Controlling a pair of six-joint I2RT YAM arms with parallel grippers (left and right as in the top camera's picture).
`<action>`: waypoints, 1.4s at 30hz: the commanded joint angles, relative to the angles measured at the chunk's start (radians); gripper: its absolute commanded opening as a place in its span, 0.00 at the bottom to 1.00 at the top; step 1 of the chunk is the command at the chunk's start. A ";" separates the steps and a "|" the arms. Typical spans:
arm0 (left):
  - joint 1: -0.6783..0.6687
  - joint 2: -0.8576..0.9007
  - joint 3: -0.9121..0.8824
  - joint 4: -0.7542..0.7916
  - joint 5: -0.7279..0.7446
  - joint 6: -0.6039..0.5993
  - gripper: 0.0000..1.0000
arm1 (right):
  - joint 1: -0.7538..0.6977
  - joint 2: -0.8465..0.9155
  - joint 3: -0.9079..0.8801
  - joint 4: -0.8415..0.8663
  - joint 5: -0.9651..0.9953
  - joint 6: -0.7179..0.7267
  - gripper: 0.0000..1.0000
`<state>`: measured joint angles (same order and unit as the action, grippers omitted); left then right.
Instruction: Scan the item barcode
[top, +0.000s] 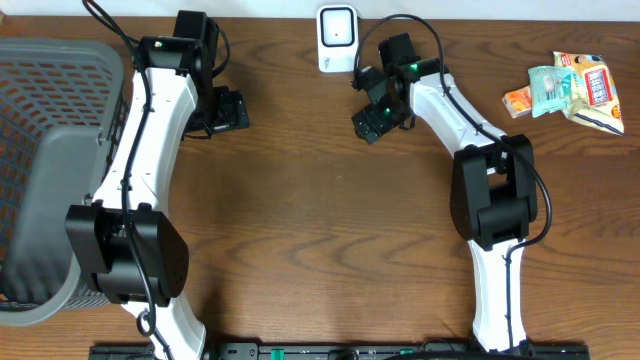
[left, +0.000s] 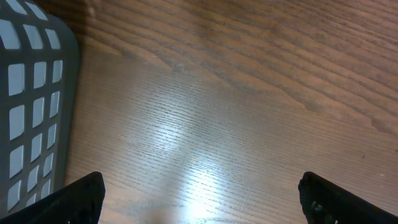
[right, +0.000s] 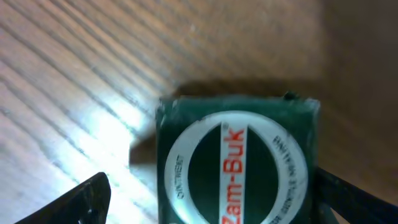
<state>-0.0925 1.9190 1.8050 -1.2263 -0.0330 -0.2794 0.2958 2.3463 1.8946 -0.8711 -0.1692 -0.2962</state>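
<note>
A dark green Zam-Buk ointment box (right: 236, 155) with a white ring and red lettering lies on the wooden table, filling the right wrist view. My right gripper (right: 214, 190) is open and straddles it: the right finger is close against the box's side and the left finger stands clear of it. In the overhead view the right gripper (top: 370, 120) covers the box, just below the white barcode scanner (top: 337, 38) at the table's far edge. My left gripper (top: 228, 110) is open over bare wood (left: 202, 186), holding nothing.
A grey plastic basket (top: 50, 120) fills the left side of the table, and its wall (left: 31, 106) shows beside the left gripper. Several snack packets (top: 570, 88) lie at the far right.
</note>
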 joint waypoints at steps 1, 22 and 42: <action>0.002 -0.002 -0.010 -0.003 -0.013 0.016 0.98 | 0.008 -0.013 -0.003 -0.021 -0.031 0.113 0.90; 0.003 -0.002 -0.010 -0.003 -0.013 0.016 0.98 | 0.013 -0.049 -0.075 0.214 0.068 0.174 0.93; 0.003 -0.002 -0.010 -0.003 -0.013 0.016 0.98 | 0.065 -0.047 -0.156 0.313 0.061 0.101 0.86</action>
<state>-0.0925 1.9190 1.8050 -1.2263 -0.0330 -0.2794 0.3462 2.3196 1.7565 -0.5610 -0.1150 -0.1894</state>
